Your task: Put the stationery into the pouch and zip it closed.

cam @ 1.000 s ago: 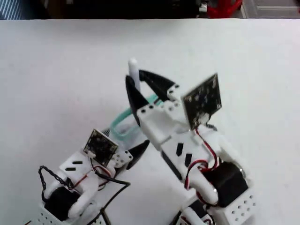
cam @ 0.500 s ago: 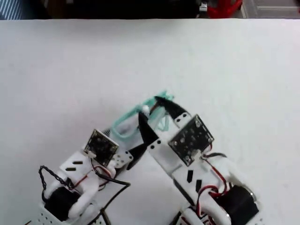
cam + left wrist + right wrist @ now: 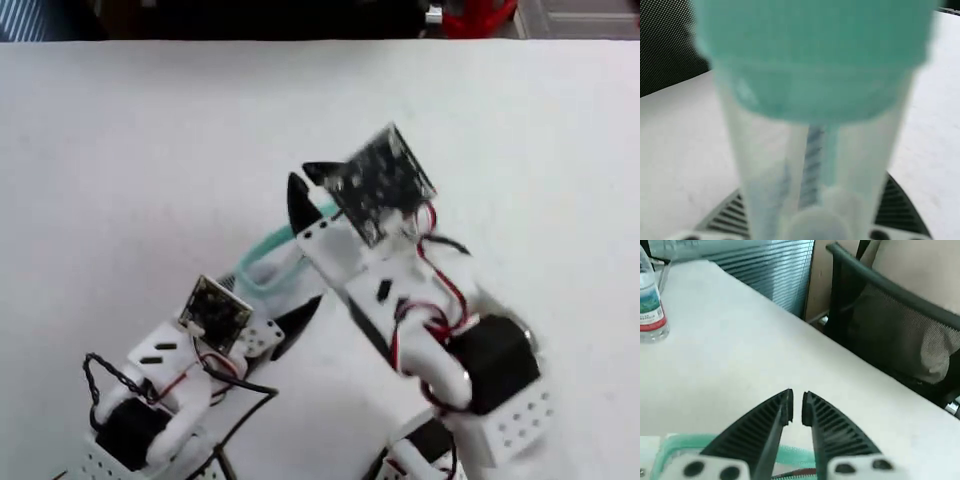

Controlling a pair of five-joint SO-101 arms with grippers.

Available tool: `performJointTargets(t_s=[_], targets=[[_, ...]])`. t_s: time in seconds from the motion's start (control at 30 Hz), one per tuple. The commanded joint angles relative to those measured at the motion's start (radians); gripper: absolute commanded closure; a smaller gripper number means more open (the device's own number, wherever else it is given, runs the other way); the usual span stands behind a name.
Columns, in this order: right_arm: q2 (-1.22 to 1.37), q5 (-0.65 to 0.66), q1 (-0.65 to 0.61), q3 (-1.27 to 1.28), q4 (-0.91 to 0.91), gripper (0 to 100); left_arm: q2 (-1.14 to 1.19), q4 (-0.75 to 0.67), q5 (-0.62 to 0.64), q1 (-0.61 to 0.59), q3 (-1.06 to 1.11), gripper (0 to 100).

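Observation:
The clear pouch [image 3: 262,268] with teal zip trim lies between the two arms. My left gripper [image 3: 292,325] sits at the pouch's near end, shut on it. In the left wrist view the pouch [image 3: 812,75] hangs right against the lens, and a blue striped item [image 3: 812,160] shows through its clear wall. My right gripper [image 3: 305,185] hovers over the pouch's far end. Its fingertips are a narrow gap apart with nothing between them, as the right wrist view [image 3: 796,405] shows above the teal zip edge [image 3: 670,452].
A water bottle [image 3: 650,300] stands far off on the white table [image 3: 130,150]. A black mesh chair [image 3: 890,335] sits beyond the table's edge. Open tabletop lies to the left, right and far side of the arms.
The right gripper held a white pen upright, dipped down into the pouch, then rose again without the pen. The left arm has not moved.

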Motion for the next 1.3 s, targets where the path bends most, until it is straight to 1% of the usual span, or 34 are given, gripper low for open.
performJointTargets(t_s=[0.0,0.1,0.17,0.27,0.37,0.5,0.57,0.67,0.8,0.9,1.03,1.17,1.27], targets=[[0.067,0.008,0.008,-0.12,0.143,98.1,0.001,-0.032,-0.009,-0.033,-0.003,76],[0.073,0.014,0.015,-0.256,0.305,98.1,0.001,-0.052,-0.009,-0.064,0.002,76],[0.102,0.011,0.008,-0.304,0.386,98.1,0.001,-0.054,-0.009,-0.064,0.002,76],[0.232,0.014,-0.03,-0.265,0.412,98.1,0.001,-0.055,-0.009,-0.065,0.002,76],[0.414,0.014,-0.022,-0.249,0.433,98.1,0.001,-0.054,-0.008,-0.065,0.002,76],[0.503,0.006,-0.013,-0.384,0.521,98.1,0.001,-0.051,-0.008,-0.065,0.002,76],[0.521,0.006,-0.035,-0.413,0.524,98.1,0.001,-0.051,-0.008,-0.065,-0.003,76],[0.562,0.008,-0.082,-0.39,0.529,98.1,0.001,-0.054,0.0,-0.065,-0.012,76],[0.575,0.008,-0.076,-0.376,0.527,98.1,0.001,0.0,0.002,-0.073,-0.081,76],[0.535,0.006,-0.077,-0.376,0.522,98.1,0.001,0.043,0.002,-0.104,-0.127,76],[0.522,0.006,-0.122,-0.353,0.522,98.1,0.001,0.071,0.006,-0.176,-0.196,76],[0.522,0.012,-0.133,-0.305,0.522,98.1,0.001,0.095,0.098,-0.209,-0.252,76],[0.519,0.014,-0.133,-0.296,0.522,98.1,0.001,0.087,0.1,-0.208,-0.252,76]])
